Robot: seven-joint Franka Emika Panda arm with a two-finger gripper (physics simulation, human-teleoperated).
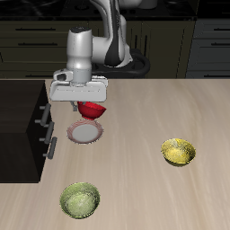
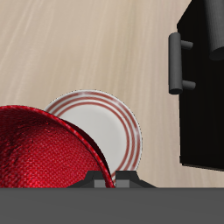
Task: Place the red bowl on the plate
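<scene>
Red bowl [image 1: 92, 110] hung pinched by its rim in the gripper [image 1: 86, 101], lifted just above the plate [image 1: 85, 133] near the table's [image 1: 144, 135] dark cabinet [image 1: 20, 130], seemingly ready to be lowered; farther back rose the robot arm [image 1: 97, 40].

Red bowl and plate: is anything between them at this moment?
Nothing. The gripper holds the red bowl in the air above the plate; the wrist view shows the plate's bare white centre past the bowl's edge.
</scene>
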